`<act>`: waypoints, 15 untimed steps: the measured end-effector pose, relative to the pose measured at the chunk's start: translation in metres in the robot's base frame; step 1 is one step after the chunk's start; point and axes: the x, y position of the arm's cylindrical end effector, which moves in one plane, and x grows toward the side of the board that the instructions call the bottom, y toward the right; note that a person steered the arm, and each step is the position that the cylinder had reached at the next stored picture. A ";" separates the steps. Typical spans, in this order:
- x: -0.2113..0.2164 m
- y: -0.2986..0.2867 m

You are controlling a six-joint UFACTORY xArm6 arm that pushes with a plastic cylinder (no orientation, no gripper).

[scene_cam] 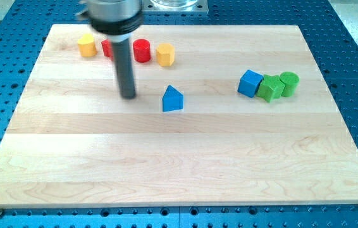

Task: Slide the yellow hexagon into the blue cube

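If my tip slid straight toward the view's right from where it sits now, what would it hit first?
Probably the blue triangular block: it lies just right of my tip at about the same height in view. Depth is hard to judge, so the tip might only clip its near edge. The blue cube sits farther on.

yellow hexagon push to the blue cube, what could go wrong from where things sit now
1. The yellow hexagon sits right beside the red cylinder; my tip, now below the row, could knock the cylinder while getting behind the hexagon.
2. The blue cube touches the green block, so a firm arrival would likely shove the green ones too.
3. The blue triangular block lies near a low path and could be clipped.
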 end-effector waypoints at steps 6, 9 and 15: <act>-0.103 0.020; -0.136 0.152; -0.091 0.206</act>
